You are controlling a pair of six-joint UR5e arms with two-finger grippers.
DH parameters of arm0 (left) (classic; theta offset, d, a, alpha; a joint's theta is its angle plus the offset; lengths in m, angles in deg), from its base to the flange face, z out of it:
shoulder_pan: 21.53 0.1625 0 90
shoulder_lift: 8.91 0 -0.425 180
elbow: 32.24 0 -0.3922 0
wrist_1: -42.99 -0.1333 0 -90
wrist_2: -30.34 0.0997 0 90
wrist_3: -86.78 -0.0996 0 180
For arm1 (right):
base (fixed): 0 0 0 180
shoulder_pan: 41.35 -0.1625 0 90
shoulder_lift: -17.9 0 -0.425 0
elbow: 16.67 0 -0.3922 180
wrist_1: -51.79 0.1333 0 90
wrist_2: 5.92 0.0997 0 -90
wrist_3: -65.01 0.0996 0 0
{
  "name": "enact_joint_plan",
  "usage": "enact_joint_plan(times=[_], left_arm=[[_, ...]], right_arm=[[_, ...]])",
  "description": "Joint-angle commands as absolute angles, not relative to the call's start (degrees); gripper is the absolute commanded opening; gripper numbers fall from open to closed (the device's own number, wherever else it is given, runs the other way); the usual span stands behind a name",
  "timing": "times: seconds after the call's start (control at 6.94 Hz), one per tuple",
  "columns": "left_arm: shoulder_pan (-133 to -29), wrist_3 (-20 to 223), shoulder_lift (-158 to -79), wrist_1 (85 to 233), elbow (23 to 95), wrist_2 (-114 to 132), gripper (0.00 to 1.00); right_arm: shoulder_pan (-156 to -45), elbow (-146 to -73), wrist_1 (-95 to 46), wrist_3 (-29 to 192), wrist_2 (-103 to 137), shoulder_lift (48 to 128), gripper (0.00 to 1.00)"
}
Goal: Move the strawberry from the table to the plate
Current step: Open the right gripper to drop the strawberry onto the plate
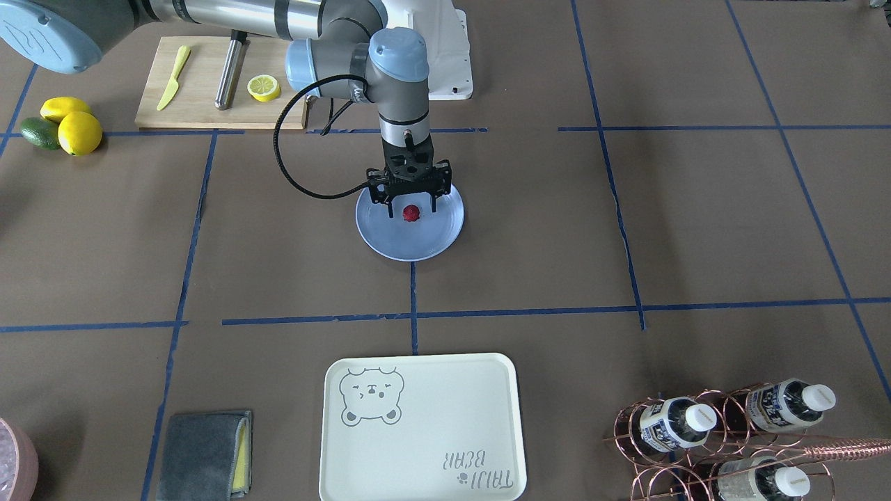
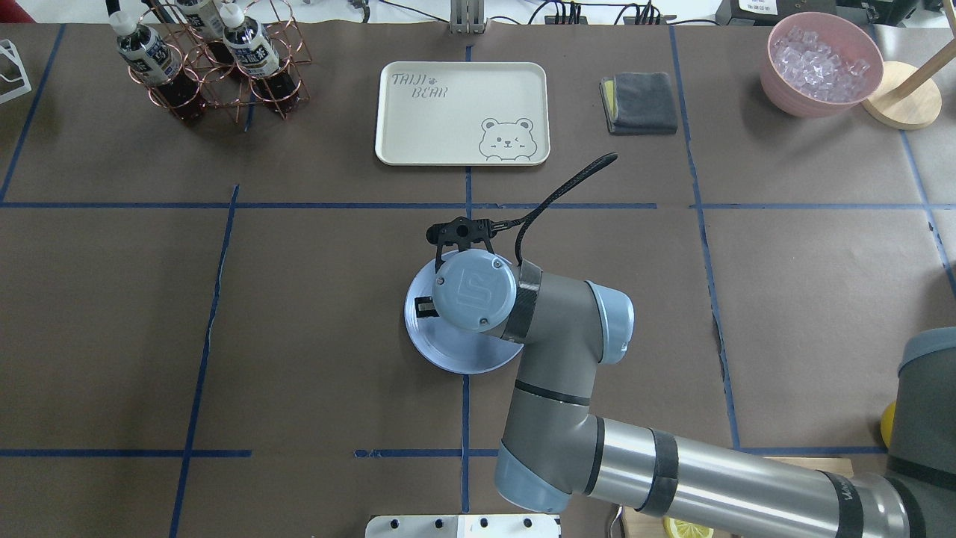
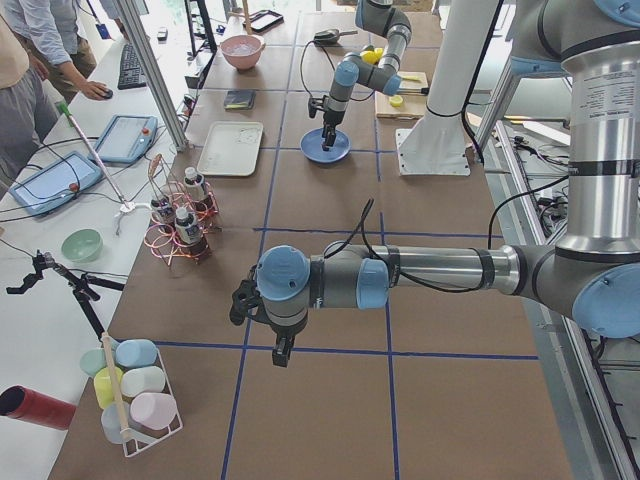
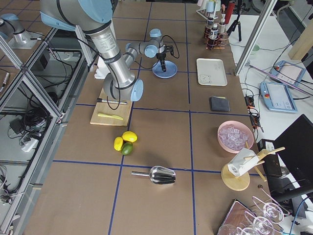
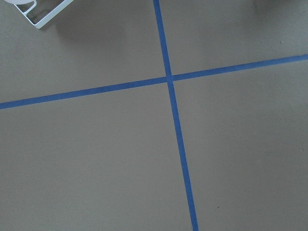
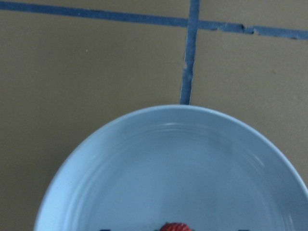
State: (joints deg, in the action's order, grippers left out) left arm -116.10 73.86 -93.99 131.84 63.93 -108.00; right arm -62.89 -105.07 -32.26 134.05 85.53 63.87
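Placement step, judged nearly done: saw strawberry [image 1: 411, 213] resting on plate [image 1: 411, 245], right gripper [image 1: 409, 202] over it, fingers spread wide, gripping nothing. Reckoned on a straight lift clear next, without nudging it.

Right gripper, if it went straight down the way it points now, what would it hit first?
Probably the plate: the right gripper points straight down, its open fingers straddling the strawberry, so they should touch the plate before the palm meets the berry. Depth is unclear.
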Motion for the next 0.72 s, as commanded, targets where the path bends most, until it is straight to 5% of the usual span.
enact_joint_plan(times=[0.0,0.58], left_arm=[[-116.1,73.8,-93.9,131.7,63.9,-107.8,1.0],[-116.2,73.9,-92.0,131.6,64.2,-107.1,1.0]], right_arm=[[-71.3,-109.9,-32.7,128.4,94.5,65.9,1.0],[-96.0,-114.6,-32.1,92.4,113.7,84.0,1.0]])
